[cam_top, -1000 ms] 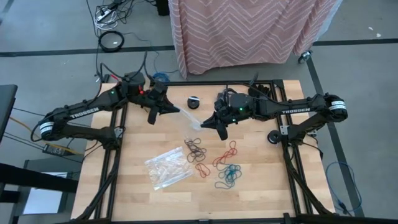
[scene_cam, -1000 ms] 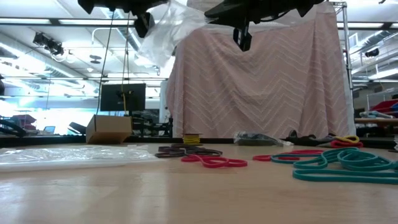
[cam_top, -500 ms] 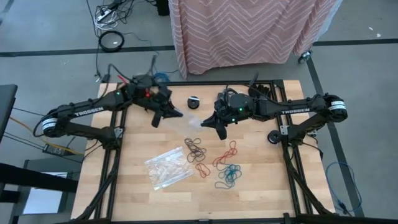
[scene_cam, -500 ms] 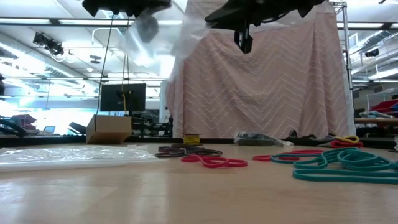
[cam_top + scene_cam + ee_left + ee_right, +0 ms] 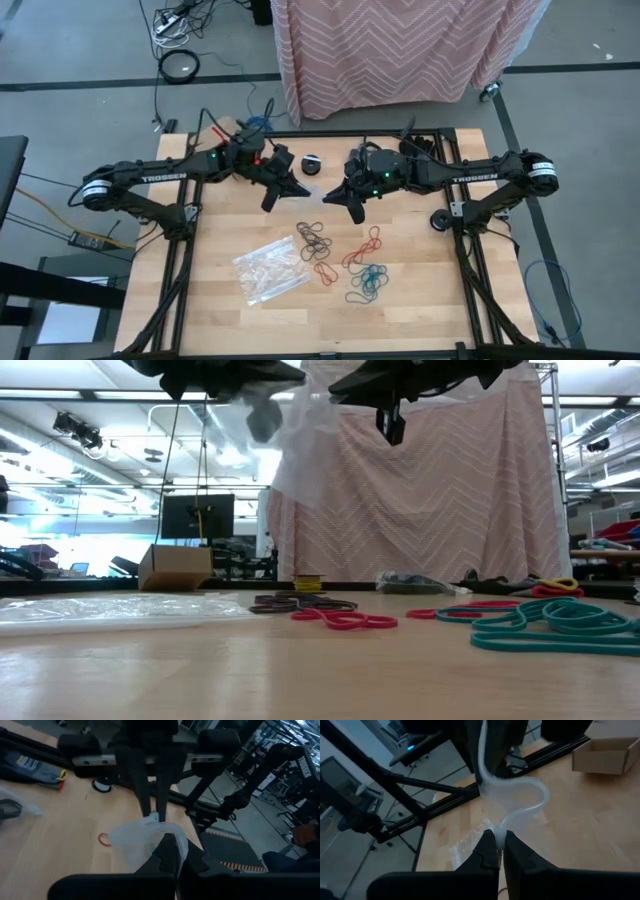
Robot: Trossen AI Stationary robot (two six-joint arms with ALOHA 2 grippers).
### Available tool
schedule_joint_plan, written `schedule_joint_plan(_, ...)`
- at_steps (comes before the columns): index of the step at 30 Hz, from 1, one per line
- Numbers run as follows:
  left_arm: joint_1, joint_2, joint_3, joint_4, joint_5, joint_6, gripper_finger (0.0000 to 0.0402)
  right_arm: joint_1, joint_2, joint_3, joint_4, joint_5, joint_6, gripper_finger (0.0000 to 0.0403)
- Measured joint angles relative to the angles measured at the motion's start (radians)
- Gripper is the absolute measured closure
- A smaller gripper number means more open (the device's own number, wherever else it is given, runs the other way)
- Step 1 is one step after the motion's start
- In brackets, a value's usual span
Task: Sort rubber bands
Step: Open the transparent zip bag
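A clear plastic bag (image 5: pixel 314 193) hangs in the air between my two grippers, over the table's far middle. My left gripper (image 5: pixel 298 188) is shut on its left end and my right gripper (image 5: pixel 332 198) is shut on its right end. In the low view the bag (image 5: pixel 298 450) sags high above the table. The rubber bands lie loose on the wood nearer the front: dark ones (image 5: pixel 314 238), red ones (image 5: pixel 362 246) and teal ones (image 5: pixel 368 283). My left gripper pinches one edge of the clear bag (image 5: pixel 161 831) between its two shut fingers, coming level from the table's left. The bag is lifted clear and bulges slack beyond the fingers. My right gripper pinches the bag's opposite edge (image 5: pixel 496 826) between its two shut fingers, coming level from the table's right. The film curls away from the fingers in a slack loop (image 5: pixel 530 795) toward the other gripper.
A second clear bag (image 5: pixel 270 268) lies flat on the table's front left. A small black round disc (image 5: pixel 313 163) sits near the far edge. A cardboard box (image 5: pixel 175 567) stands on the table's far left, and a pink draped cloth (image 5: pixel 400 50) stands beyond the table.
My left gripper has moved toward the table's right, closing in on my right gripper, and stays shut on the bag. The bag, which spanned a wider gap, has bunched up and gone slack between the two grippers. My right gripper has kept still.
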Motion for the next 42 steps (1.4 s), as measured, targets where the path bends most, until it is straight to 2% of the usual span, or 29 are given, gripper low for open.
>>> schedule_joint_plan(4,0.029,-0.02,0.0,-0.007,0.009,0.003,0.0395,0.015,0.0,0.0,-0.011,-0.022,0.001,0.0401)
schedule_joint_plan(10,0.091,-0.033,0.0,-0.04,0.083,0.004,0.0369,0.047,-0.001,0.001,0.051,-0.059,0.001,0.0401)
schedule_joint_plan(19,0.165,-0.039,-0.001,-0.035,0.222,-0.004,0.0302,0.086,-0.002,0.002,0.089,-0.027,0.001,0.0401)
schedule_joint_plan(23,0.166,-0.051,-0.001,-0.03,0.302,-0.06,0.0268,0.1,-0.002,0.002,0.048,0.054,0.001,0.0401)
schedule_joint_plan(27,0.166,-0.078,-0.001,-0.005,0.321,-0.105,0.0243,0.111,-0.002,0.002,-0.046,0.151,0.0,0.0401)
schedule_joint_plan(31,0.167,-0.105,-0.001,0.013,0.231,-0.074,0.0232,0.128,-0.002,0.002,-0.104,0.246,-0.009,0.0401)
schedule_joint_plan(37,0.164,-0.105,-0.001,-0.011,0.142,0.033,0.0233,0.153,-0.002,0.002,-0.144,0.455,-0.044,0.0401)
schedule_joint_plan(42,0.126,-0.099,-0.002,-0.025,0.054,0.088,0.0234,0.173,-0.002,0.013,-0.281,0.681,-0.046,0.0401)
